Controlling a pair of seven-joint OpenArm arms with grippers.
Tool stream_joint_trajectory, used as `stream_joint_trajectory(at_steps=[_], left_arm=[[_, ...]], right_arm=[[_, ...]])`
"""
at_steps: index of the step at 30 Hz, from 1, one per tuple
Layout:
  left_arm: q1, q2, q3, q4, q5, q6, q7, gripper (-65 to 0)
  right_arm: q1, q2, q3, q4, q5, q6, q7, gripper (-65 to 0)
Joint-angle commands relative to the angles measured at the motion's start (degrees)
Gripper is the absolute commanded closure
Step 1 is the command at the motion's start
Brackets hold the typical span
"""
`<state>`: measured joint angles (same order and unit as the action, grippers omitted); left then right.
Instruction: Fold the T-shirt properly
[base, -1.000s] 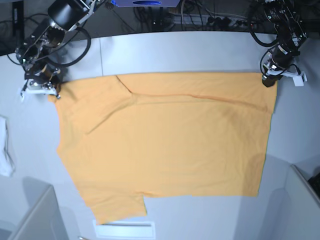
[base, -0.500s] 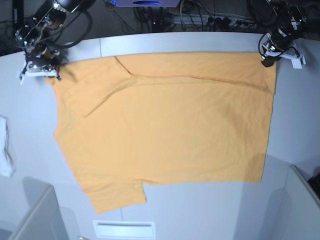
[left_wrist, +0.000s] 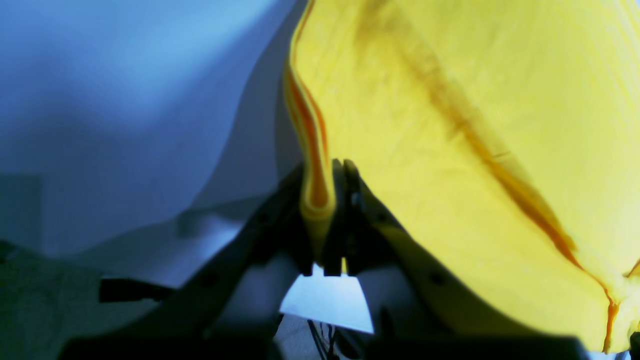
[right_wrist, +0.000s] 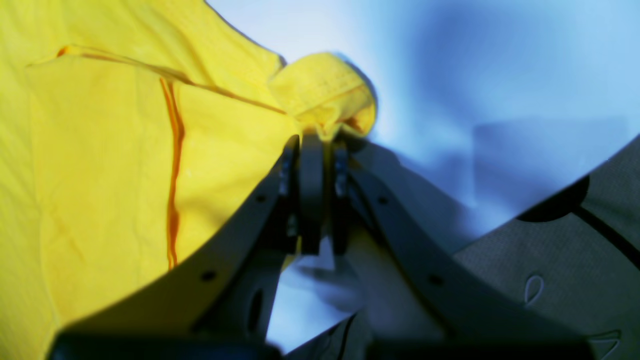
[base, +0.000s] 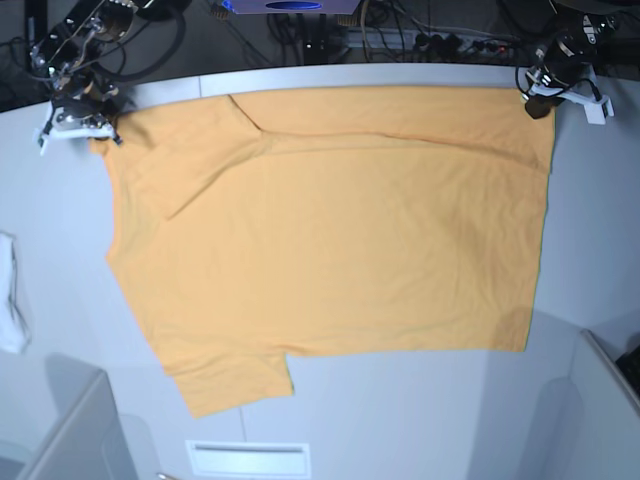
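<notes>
The T-shirt (base: 330, 220) is spread flat on the table (base: 600, 260), with its long side running across from one arm to the other. Its far edge is held at both corners, and the rest of the cloth lies toward the near side, away from both arms. The left gripper (left_wrist: 332, 220) is closed tight on one far corner. The right gripper (right_wrist: 315, 200) is closed tight on the other far corner, where the cloth is bunched up. Both arms are equally near the far edge. A small white cloth (base: 10, 300) is seen at the table's side, well apart from the shirt.
</notes>
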<state>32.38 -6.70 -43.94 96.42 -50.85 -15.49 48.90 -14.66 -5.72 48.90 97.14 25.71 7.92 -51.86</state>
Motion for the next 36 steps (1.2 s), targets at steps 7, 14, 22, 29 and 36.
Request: stream_joint_trajectory(at_steps=[7, 14, 22, 29, 36], left_arm=[[0.72, -0.47, -0.50, 0.76, -0.45, -0.38, -0.95, 0.0], [1.95, -0.47, -0.14, 0.59, -0.45, -0.38, -0.86, 0.0], [2.12, -0.47, -0.41, 0.41, -0.27, -0.38, -0.86, 0.0], [2.04, -0.38, -0.50, 0.41, -0.36, -0.38, -0.86, 0.0], [2.04, -0.38, -0.50, 0.59, -0.45, -0.38, -0.86, -39.2]], right_arm=[[-1.56, 0.48, 0.19, 3.91, -0.44, -0.06, 0.38, 0.0], [-2.09, 0.48, 0.19, 4.44, -0.62, -0.06, 0.38, 0.0], [-1.74, 0.92, 0.19, 4.44, -0.70, -0.06, -3.75, 0.0], [-2.09, 0.92, 0.28, 7.43, -0.70, -0.06, -4.01, -12.5], [-2.44, 1.01, 0.28, 11.82, -0.79, -0.06, -4.36, -12.8]])
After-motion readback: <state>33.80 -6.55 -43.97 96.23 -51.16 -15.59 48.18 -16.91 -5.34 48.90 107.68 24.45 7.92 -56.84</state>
